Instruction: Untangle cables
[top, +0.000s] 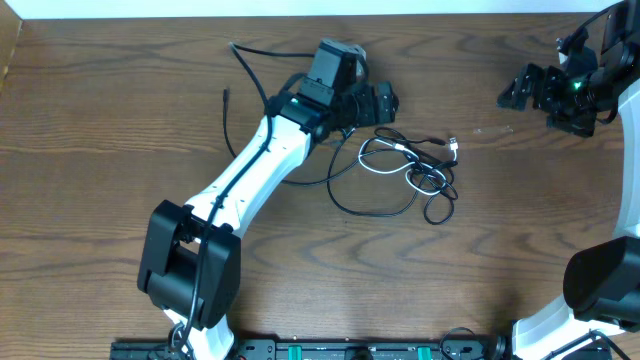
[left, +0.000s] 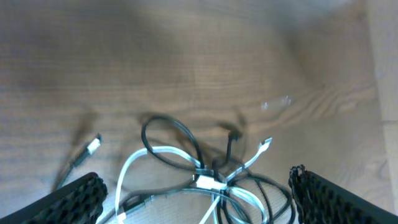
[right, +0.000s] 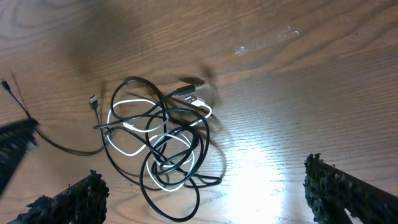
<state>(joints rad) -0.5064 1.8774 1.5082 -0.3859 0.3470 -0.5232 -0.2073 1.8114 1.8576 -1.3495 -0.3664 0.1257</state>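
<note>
A: Two sets of fingers in view, both spread wide, neither pinching anything. Confirm?

B: Confirmed. Left fingers (top: 378, 103) are wide apart, just beside the far-left edge of the tangle. Right fingers (top: 522, 90) are also wide apart, out at the far right corner of the counter (top: 100, 150), well apart from the cords.

A: Where are the cables (top: 418, 168)?

B: One knotted heap, lying flat mid-counter, a bit right of centre. Several black loops cross each other, with the white cord (left: 208, 182) threaded through the middle.

A: Any loose ends?

B: Silver plug (top: 455, 146) sticks out on the right side of the heap. A wide black loop (top: 365, 213) sags toward the near edge. One thin black strand (top: 245, 65) shows on the left side of the left arm (top: 250, 170). It looks like it passes under the arm, but I can't confirm it joins the heap.

A: Left fingers touching the cords?

B: Can't tell from overhead. In the left wrist view the heap sits low in frame between the two fingers, none of it clamped.

A: Right wrist view?

B: Whole heap visible ahead of the fingers, clear gap, no contact.
</note>
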